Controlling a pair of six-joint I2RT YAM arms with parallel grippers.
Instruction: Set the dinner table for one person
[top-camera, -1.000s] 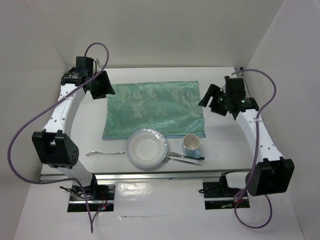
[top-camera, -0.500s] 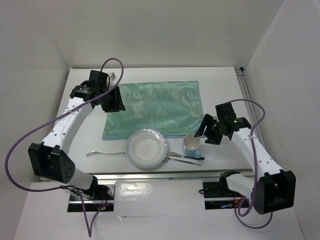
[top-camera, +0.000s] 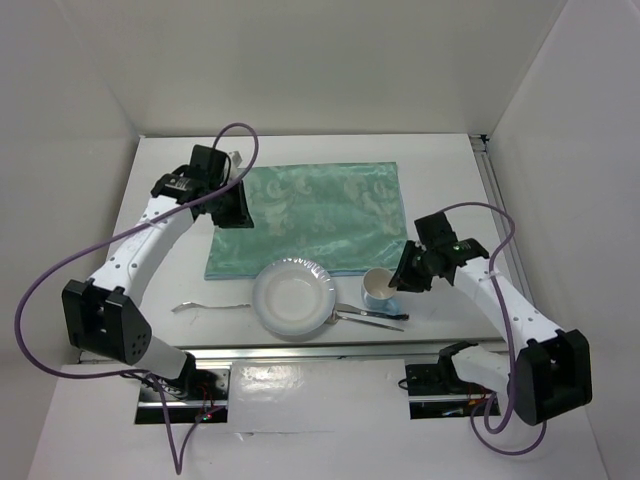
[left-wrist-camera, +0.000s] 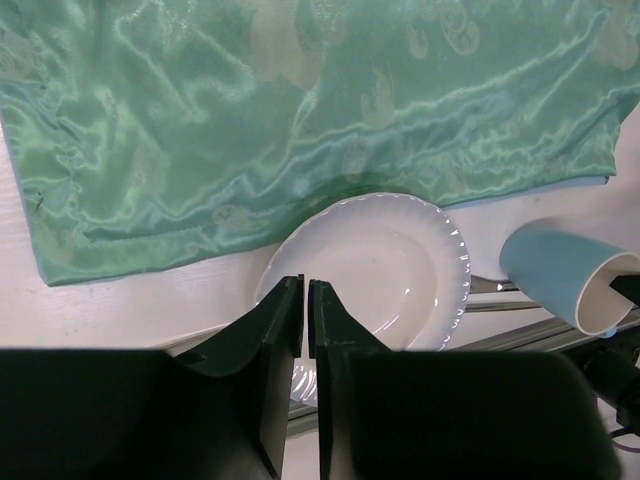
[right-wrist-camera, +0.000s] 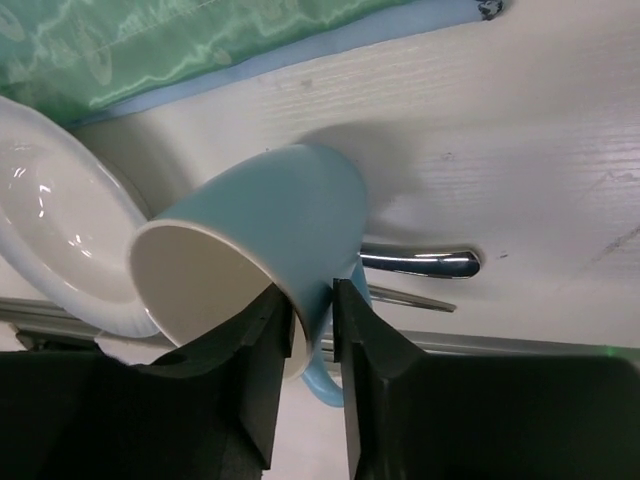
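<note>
**Overhead view.** The dinner table (top-camera: 440, 165), a large plain white rectangular tabletop, filled the work area, with a metal rail (top-camera: 300, 350) along its near edge, just ahead of the arm bases. A teal-green patterned satin cloth mat (top-camera: 310, 215) lay flat on its middle. A round white scallop-rimmed plate (top-camera: 293, 298) overlapped the mat's near edge. A silver metal fork (top-camera: 210, 306) lay on the bare top to the left of the plate, apart from it. Two pieces of silver cutlery (top-camera: 372, 316) lay to the right of the plate, their nearer ends at its rim. The left gripper (top-camera: 232, 205) hung over the mat's left edge. The right gripper (top-camera: 400, 280) was at a light blue ceramic mug with a white interior (top-camera: 378, 288), which stood just right of the plate and near the mat's near right corner.

**Left wrist view.** The left gripper (left-wrist-camera: 305, 290) had its jaws almost together, only a thin slit between them and nothing held. Beyond them lay the mat (left-wrist-camera: 300, 120), the plate (left-wrist-camera: 380, 260) and the mug (left-wrist-camera: 565, 285).

**Right wrist view.** The right gripper (right-wrist-camera: 312, 295) had its jaws closed on the wall of the mug (right-wrist-camera: 260, 230) at the rim, beside the handle. The mug was upright with its mouth facing up. Whether its base touched the tabletop (right-wrist-camera: 520, 150) could not be told. A cutlery handle (right-wrist-camera: 420, 263) showed just behind the mug.
</note>
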